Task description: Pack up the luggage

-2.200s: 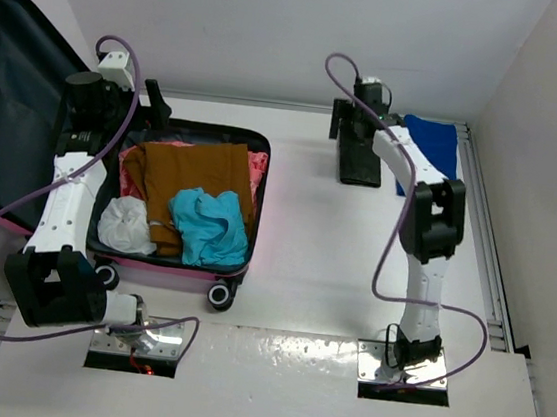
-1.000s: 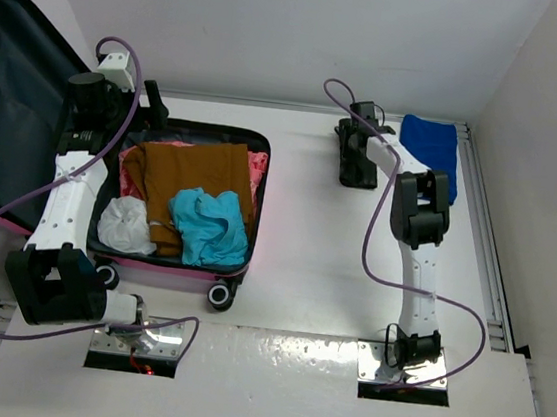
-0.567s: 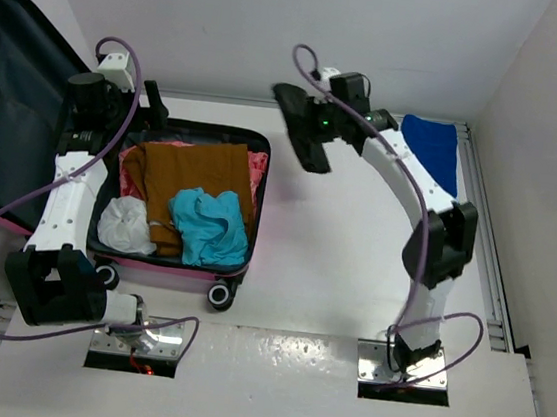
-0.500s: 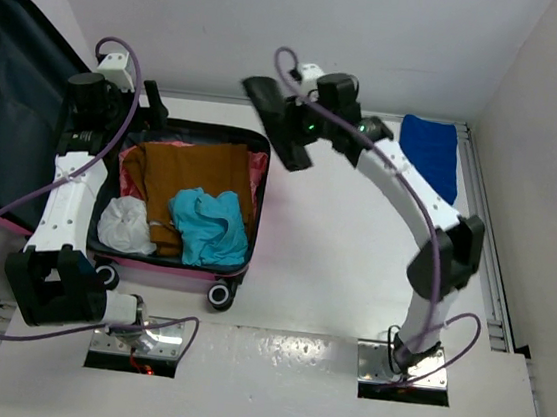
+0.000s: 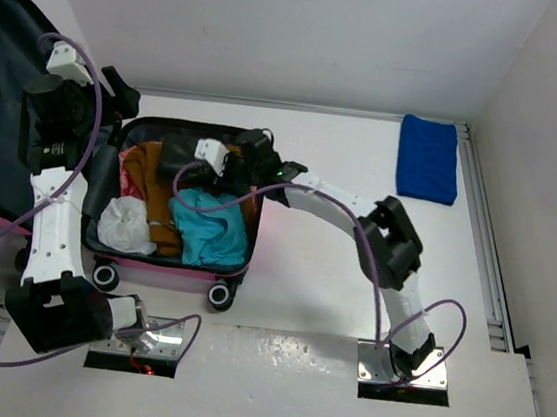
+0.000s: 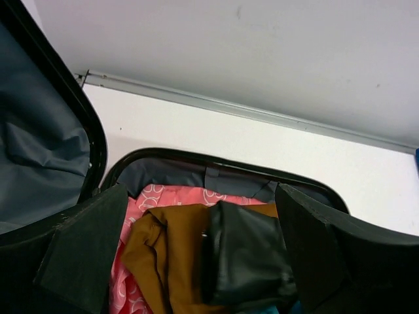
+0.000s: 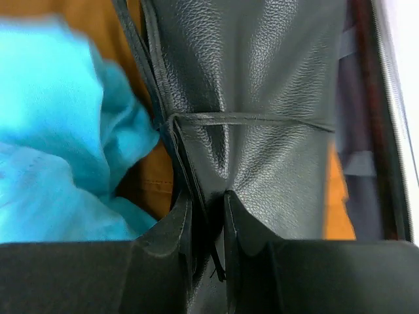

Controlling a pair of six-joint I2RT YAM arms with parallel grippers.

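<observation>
The luggage (image 5: 165, 274) lies open at the left, pink shell, lid (image 5: 4, 97) thrown back, dark lining showing. Inside are a brown garment (image 5: 142, 168), a teal garment (image 5: 211, 226), a white bundle (image 5: 126, 223) and pink cloth (image 6: 170, 196). My right gripper (image 5: 213, 166) reaches over the case, shut on a fold of a black leather pouch (image 5: 182, 152) that is over the brown garment. The right wrist view shows the fingers (image 7: 180, 222) pinching the pouch (image 7: 262, 98). My left gripper (image 5: 120, 95) hangs open above the case's back rim (image 6: 196, 159), empty.
A folded blue cloth (image 5: 428, 157) lies at the table's back right corner. A metal rail (image 5: 300, 106) runs along the back edge below the white wall. The case's wheels (image 5: 220, 295) face the near edge.
My right arm has swung from the back right of the table over to the case, carrying the black pouch over the clothes. The left gripper has lifted and drawn back to the left.
</observation>
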